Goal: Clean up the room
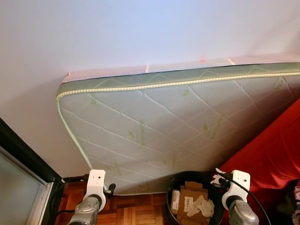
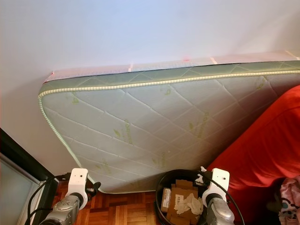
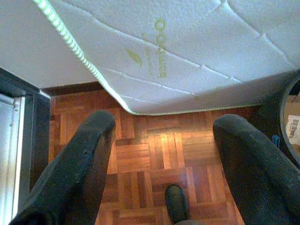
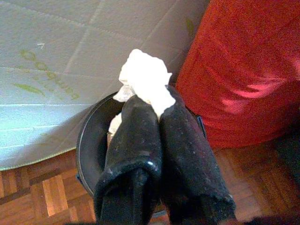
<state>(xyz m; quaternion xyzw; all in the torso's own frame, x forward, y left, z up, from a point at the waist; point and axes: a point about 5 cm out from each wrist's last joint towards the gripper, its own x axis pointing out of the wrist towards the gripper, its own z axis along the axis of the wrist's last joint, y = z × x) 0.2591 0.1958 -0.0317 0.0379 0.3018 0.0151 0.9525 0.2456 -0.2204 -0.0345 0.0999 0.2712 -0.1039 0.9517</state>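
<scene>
My right gripper (image 4: 157, 110) is shut on a crumpled white tissue (image 4: 143, 77), held just above the rim of a round black bin (image 4: 89, 136). The bin (image 1: 169, 191) stands on the parquet against a leaning mattress and holds cardboard pieces (image 1: 190, 197) and another wad of white tissue (image 1: 200, 206). In the eye views my right gripper (image 1: 219, 178) is at the bin's right edge. My left gripper (image 3: 164, 136) is open with nothing between its fingers, hanging over bare parquet to the left of the bin.
A large grey-green quilted mattress (image 1: 178, 117) leans against the white wall behind the bin. A red fabric-covered piece of furniture (image 1: 272, 154) stands close on the right. A dark door frame (image 1: 21, 154) is at the left. Parquet floor (image 3: 150, 154) lies between frame and bin.
</scene>
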